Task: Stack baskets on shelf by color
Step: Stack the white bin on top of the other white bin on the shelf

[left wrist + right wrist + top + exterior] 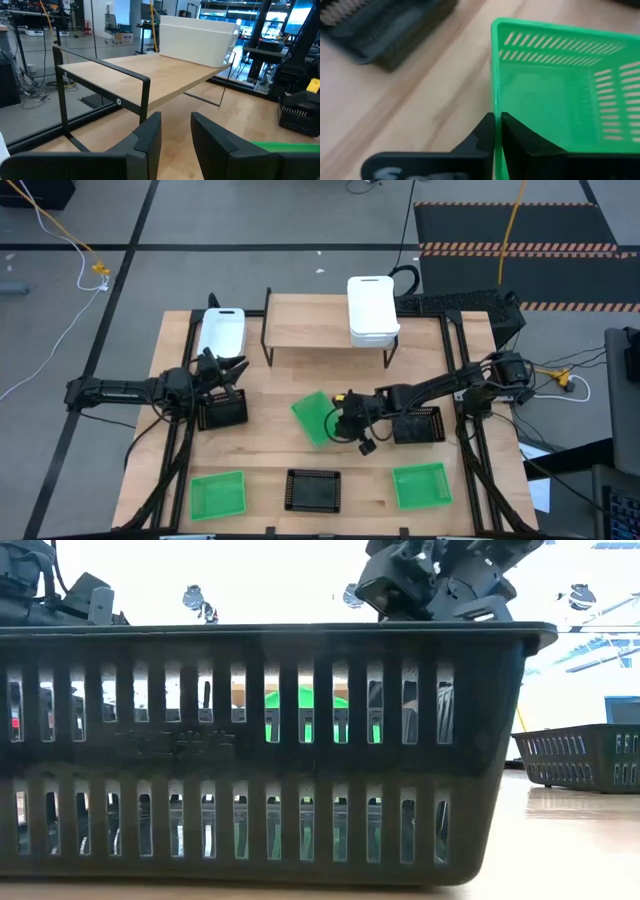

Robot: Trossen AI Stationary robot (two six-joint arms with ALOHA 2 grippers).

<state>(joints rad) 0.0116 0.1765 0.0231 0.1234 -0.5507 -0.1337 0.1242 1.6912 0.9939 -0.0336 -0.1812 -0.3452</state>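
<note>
The wooden table (pixel 270 455) carries everything, and the shelf (pixel 310 325) stands along its far edge, near the middle. On the shelf's right end sits a stack of white baskets (pixel 372 310); from the left wrist view the same stack (pixel 197 40) rests at the far end of the board (pixel 145 75). Another white basket (pixel 222 330) lies on the table just left of the shelf, at the far left corner.

Along the near edge there are three baskets in a row: a green one (pixel 217 494) toward the left corner, a black one (pixel 313 490) in the middle, and a green one (pixel 421 485) toward the right. The low view looks straight through the slotted wall of the middle black basket (pixel 260 750), with another black one (pixel 585 755) further off to its right.

A black basket (pixel 222 412) sits at the left side of the table, and the left gripper (pixel 228 375) hovers just over its far rim, its fingers (pixel 147 140) spread with a clear gap and nothing between them. Another black basket (pixel 418 424) lies at the right side under the right arm.

Near the table's centre, the third green basket (pixel 313 418) is tilted. The right gripper (pixel 340 412) has it by the rim: the fingers (pixel 482 132) are pressed tight on the thin green wall (pixel 555 85).
</note>
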